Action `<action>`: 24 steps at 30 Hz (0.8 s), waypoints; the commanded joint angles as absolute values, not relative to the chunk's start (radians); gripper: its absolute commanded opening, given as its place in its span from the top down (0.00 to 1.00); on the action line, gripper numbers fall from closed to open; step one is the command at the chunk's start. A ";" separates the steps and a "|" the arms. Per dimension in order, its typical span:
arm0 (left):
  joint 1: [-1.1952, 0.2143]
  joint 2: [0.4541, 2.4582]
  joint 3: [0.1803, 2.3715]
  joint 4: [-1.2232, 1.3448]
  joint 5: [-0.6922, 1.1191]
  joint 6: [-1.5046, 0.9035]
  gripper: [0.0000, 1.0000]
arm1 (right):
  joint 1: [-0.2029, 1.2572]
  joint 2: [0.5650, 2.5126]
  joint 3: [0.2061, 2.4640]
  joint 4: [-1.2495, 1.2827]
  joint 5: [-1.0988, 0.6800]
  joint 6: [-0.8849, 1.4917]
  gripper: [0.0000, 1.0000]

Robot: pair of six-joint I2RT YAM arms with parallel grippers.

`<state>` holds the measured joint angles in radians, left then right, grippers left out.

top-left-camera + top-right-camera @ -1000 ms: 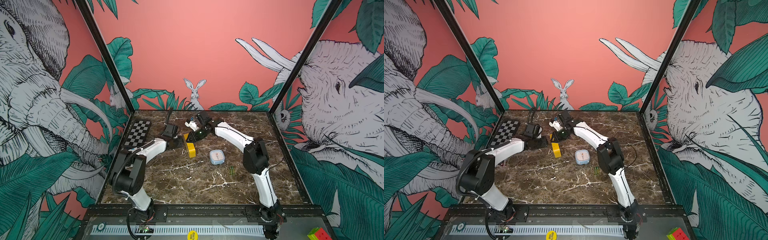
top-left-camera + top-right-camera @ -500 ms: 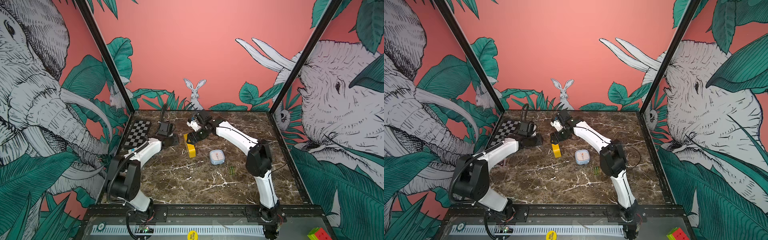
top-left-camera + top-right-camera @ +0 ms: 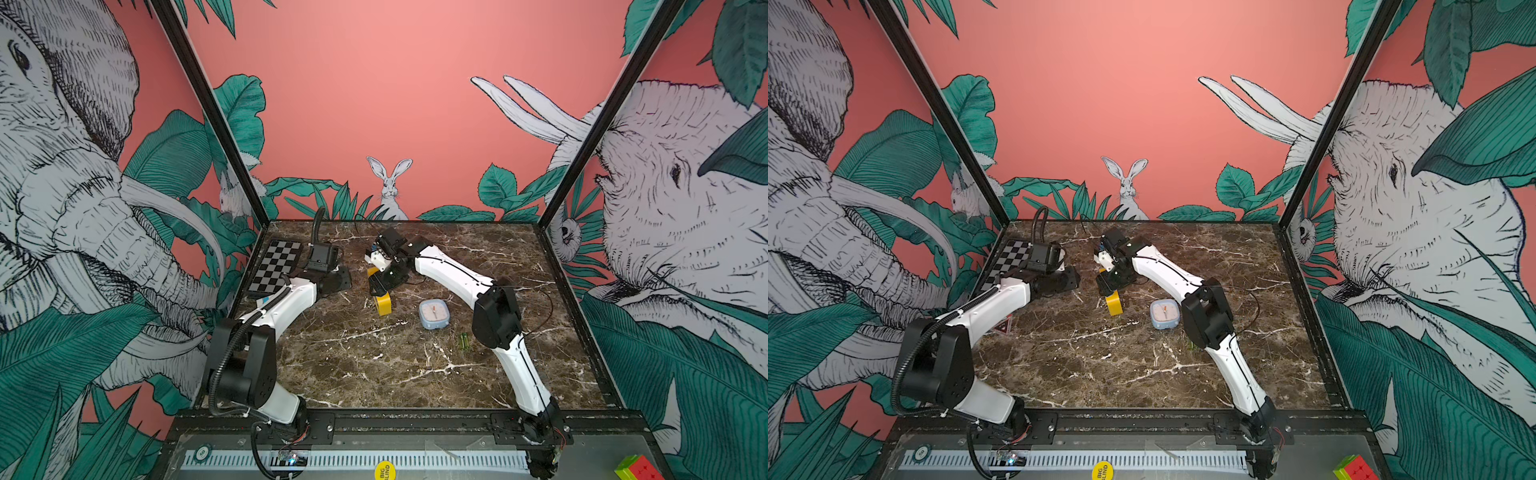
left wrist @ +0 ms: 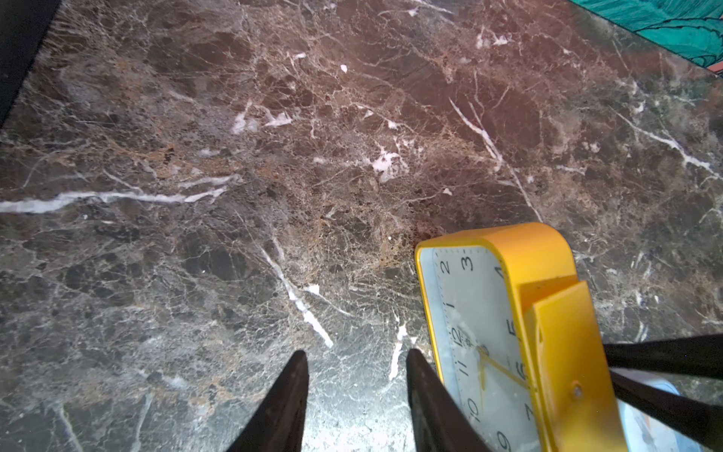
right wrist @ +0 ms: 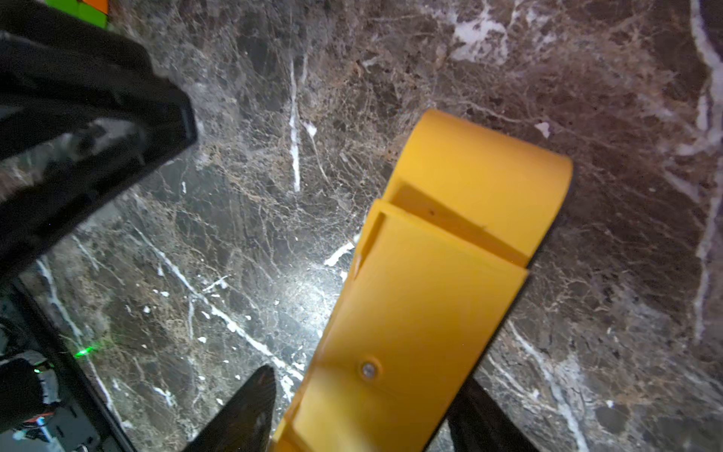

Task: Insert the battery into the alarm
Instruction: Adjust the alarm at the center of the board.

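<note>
Top views, left arm: it reaches from its front base toward the back left with a bent elbow. The left gripper is low over the brown marble table, near the black-and-white checkerboard.
Top views, right arm: it stretches diagonally to the middle back. The right gripper points down at the yellow square plastic alarm clock, which stands on its edge.
Top views, battery: the green cylindrical batteries lie on the marble by the right arm's elbow, near a pale blue square clock and well apart from the yellow one. In a top view the arm hides most of them.
Left wrist view: its fingers stand apart with only marble between them, grasping nothing. The yellow clock's white dial, unseen from above, shows just beside one finger.
Right wrist view: the clock's plain back, with a raised block and a small screw, sits between spread jaws. One finger is clear of it, with marble showing in the gap. Contact at the other finger cannot be told.
</note>
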<state>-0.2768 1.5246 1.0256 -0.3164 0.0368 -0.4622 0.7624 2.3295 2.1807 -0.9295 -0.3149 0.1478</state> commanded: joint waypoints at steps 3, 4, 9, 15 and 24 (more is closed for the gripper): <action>-0.273 1.510 1.012 -0.336 0.040 -0.453 0.56 | 0.778 2.345 2.225 -0.990 -0.241 0.111 0.43; -0.273 1.511 1.010 -0.336 0.041 -0.453 0.56 | 0.778 2.347 2.232 -0.997 -0.242 0.106 0.46; -0.273 1.511 1.006 -0.335 0.038 -0.456 0.56 | 0.784 2.350 2.255 -1.019 -0.234 0.076 0.63; -0.271 1.501 1.007 -0.333 0.032 -0.465 0.56 | 0.787 2.315 2.239 -1.008 -0.178 -0.052 0.71; -0.190 1.462 0.964 -0.273 0.110 -0.520 0.56 | 0.824 2.067 1.741 -0.494 0.033 -0.497 0.75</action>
